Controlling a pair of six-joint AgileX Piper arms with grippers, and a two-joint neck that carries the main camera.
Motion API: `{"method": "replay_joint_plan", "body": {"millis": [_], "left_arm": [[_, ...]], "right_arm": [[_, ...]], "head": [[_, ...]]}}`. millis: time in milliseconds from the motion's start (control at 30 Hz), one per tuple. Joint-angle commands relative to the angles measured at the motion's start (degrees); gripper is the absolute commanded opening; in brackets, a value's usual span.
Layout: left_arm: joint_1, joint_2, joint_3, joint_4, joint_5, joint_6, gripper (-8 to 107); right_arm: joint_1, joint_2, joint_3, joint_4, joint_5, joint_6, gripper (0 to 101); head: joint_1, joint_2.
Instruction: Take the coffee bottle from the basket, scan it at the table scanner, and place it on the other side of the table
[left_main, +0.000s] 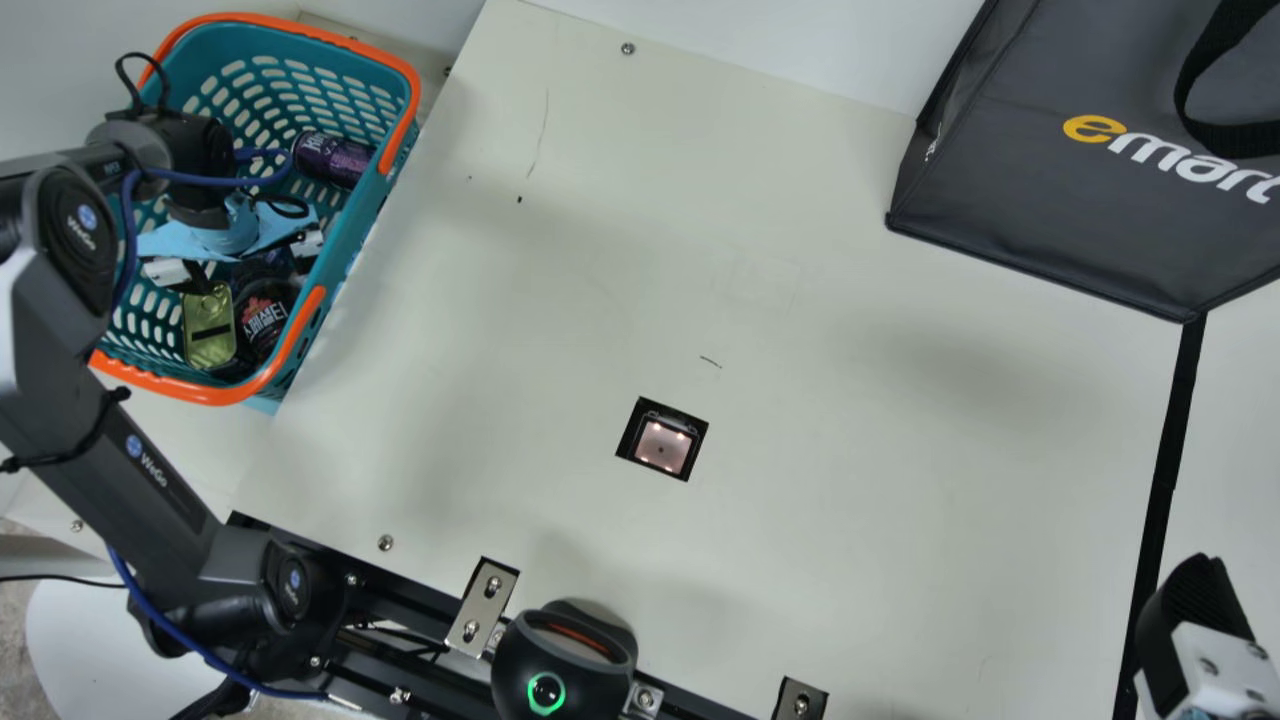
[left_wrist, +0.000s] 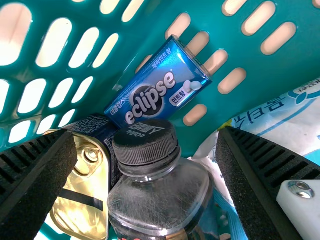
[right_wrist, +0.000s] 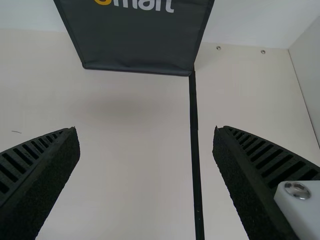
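One coffee btl (left_wrist: 157, 197) in bskt (left_main: 215, 396) near spread L hand (left_main: 245, 262).

Wide passage over the flat cream tabletop (left_main: 520, 370), between teal, orange-rimmed plastic basket (left_main: 290, 27) and boxy dark-grey fabric bag (left_main: 1040, 215); basket wall barring the way sideways; tight inside, gold-lidded rectangular can (left_wrist: 82, 182) and blue rectangular tin (left_wrist: 157, 82) crowding black-capped clear bottle (left_wrist: 157, 200)

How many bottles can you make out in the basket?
1: the black-capped bottle, beside the gold ring-pull tin, seen between the open fingers of the left gripper. Others may be hidden under the arm or the clutter.
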Motion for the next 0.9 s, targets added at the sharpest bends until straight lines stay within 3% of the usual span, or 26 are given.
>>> {"method": "replay_joint_plan", "body": {"millis": [0,100,600,867], "left_arm": [[-0.1,0.2,0.0,0.2,0.2,-0.3,90],[-0.3,0.3,0.0,0.6,0.3,-0.6,90],[-0.8,0.3,0.1,1.3,0.5,-1.1,-8],[-0.9,-0.8,0.7,0.6,0.4,-0.7,-8]], "right_arm": [[0.0,0.0,0.0,0.0,0.0,0.0,95],[0.0,0.0,0.0,0.0,0.0,0.0,95],[0.0,0.0,0.0,0.0,0.0,0.0,95],[0.0,0.0,0.0,0.0,0.1,0.0,95]], "head": [[-1.7,0.1],[-1.7,0.1],[-1.7,0.1],[-1.7,0.1]]}}
